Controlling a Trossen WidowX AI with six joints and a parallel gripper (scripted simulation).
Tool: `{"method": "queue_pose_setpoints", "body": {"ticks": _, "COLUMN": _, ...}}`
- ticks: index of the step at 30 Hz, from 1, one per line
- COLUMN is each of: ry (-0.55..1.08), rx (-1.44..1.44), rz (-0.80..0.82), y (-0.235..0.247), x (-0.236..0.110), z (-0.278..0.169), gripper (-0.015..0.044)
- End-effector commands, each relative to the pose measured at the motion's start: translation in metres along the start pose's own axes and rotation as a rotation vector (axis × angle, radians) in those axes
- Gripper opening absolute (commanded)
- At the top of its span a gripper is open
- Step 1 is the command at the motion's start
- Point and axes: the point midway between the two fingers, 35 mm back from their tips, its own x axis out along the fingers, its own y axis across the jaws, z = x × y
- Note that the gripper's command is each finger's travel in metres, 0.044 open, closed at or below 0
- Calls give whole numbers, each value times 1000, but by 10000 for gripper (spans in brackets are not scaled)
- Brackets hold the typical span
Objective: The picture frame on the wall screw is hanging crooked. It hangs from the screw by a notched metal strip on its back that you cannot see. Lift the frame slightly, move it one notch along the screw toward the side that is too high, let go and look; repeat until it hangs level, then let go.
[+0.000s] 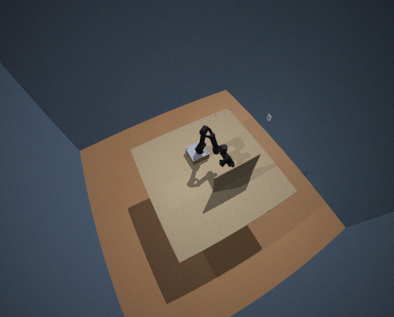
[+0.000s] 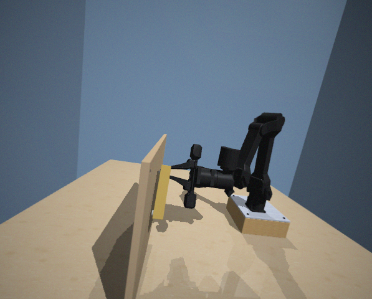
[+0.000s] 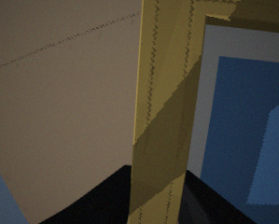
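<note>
The yellow picture frame is on the arm's side of the upright wooden panel. In the wrist view its side bar runs nearly straight up, leaning a little, with a grey mat and blue picture to its right. My gripper is shut on this side bar, one dark finger on each side of it. The wall screw and the notched strip are hidden. Whether the frame is level cannot be told from these views.
The arm's base block stands on the wooden table, behind the gripper. The panel rises close in front of the fingers. Shadows of the arm and panel fall across the table.
</note>
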Motion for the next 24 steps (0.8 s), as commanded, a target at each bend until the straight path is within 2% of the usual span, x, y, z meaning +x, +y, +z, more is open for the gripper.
{"method": "queue_pose_setpoints", "body": {"ticks": 1, "ry": 0, "rx": -38, "rz": -2, "y": -1, "x": 0, "z": 0, "gripper": 0}}
{"method": "queue_pose_setpoints", "body": {"ticks": 24, "ry": 0, "rx": -153, "rz": -2, "y": -2, "x": 0, "z": 0, "gripper": 0}}
